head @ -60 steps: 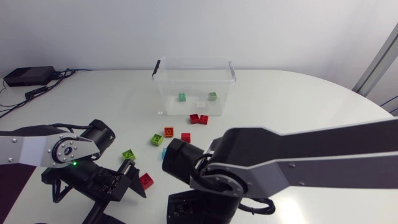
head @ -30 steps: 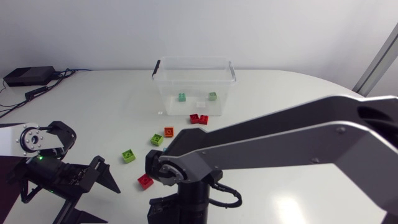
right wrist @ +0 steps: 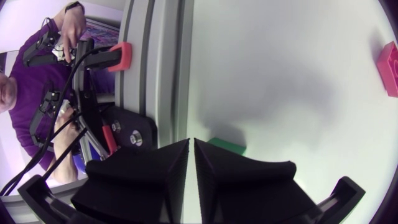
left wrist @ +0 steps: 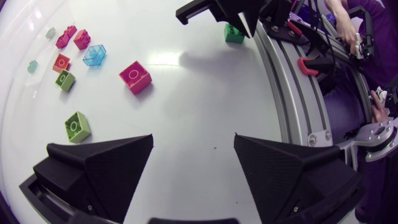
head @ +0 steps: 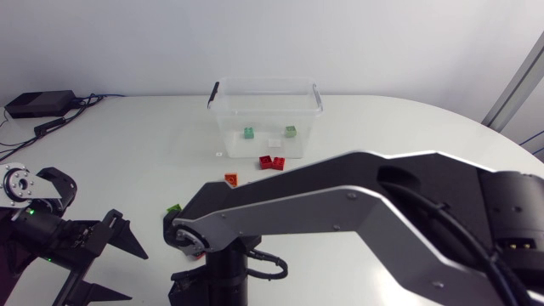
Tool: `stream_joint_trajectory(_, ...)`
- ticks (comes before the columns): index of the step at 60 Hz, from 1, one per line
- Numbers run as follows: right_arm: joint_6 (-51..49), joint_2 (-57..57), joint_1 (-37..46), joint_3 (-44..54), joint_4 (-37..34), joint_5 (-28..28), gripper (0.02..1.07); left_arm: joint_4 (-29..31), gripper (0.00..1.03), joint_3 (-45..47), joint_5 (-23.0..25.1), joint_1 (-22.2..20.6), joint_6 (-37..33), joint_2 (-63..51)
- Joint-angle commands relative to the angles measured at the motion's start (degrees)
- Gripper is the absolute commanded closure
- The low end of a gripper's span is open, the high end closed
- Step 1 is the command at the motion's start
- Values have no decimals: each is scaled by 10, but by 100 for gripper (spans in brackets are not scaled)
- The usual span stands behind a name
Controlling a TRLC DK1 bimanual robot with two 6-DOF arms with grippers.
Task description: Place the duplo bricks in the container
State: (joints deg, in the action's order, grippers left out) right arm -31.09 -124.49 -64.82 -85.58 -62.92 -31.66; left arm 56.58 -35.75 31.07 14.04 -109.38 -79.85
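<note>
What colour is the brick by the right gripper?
Green; the brick shows best in the left wrist view.

Bright, even light from above, the white desk [head: 425, 144] glowing softly, a faint shadow ahead of the right gripper [right wrist: 191, 143], both wrist views bowing at the edges.

Mostly hidden behind right gripper [right wrist: 191, 142]: green brick [right wrist: 228, 145].
</note>
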Motion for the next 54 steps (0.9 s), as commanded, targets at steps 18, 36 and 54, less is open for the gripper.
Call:
stream_joint_trajectory(18, 59, 32, 27, 0, 50, 151, 93, 19, 13, -11, 5, 10, -37, 17)
stream_joint_trajectory(36, 99, 164, 26, 50, 108, 183, 47, -10, 12, 2, 29, -100, 50, 49)
stream_joint_trajectory(54, 170, 97, 33, 85, 121, 215, 20, -16, 11, 10, 36, -118, 76, 70)
